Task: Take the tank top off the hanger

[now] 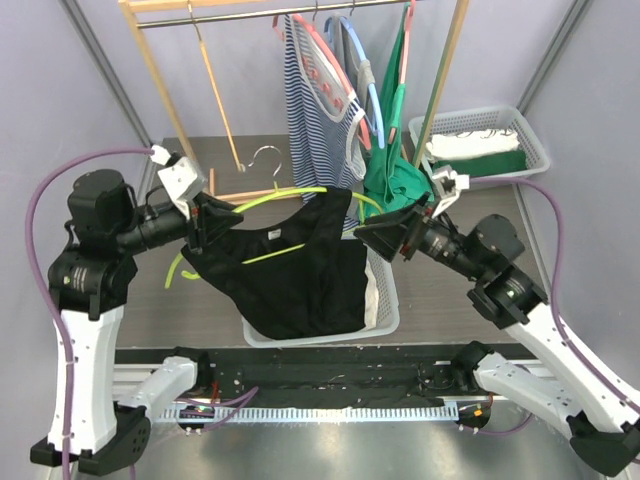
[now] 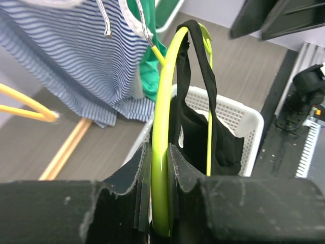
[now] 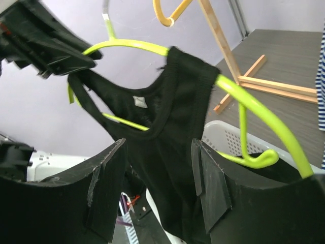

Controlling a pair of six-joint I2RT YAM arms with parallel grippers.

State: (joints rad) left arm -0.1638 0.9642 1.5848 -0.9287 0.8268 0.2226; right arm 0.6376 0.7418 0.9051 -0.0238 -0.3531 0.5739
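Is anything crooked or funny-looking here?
Yes: the green hanger is off the rack, tilted and pinched at one end by the left fingers. The black tank top sags lopsided over the white basket.

Seen from overhead, the black tank top (image 1: 300,270) blankets most of the white basket (image 1: 388,300) on the tabletop (image 1: 425,310) — only its right wall and a sliver of near rim show. The wooden rack (image 1: 160,88) that the striped top (image 1: 315,110) hangs on is cut by the upper edge. At the right wrist, the tank top's hem is hidden behind the fingers (image 3: 101,203) of the right claw (image 3: 158,152), and the lime hanger (image 3: 132,42) has its hook cut by the frame's top. At the left wrist, that hanger's lower end is buried in the left claw (image 2: 161,157) — the right claw, in the far corner, is clipped to dark fragments.
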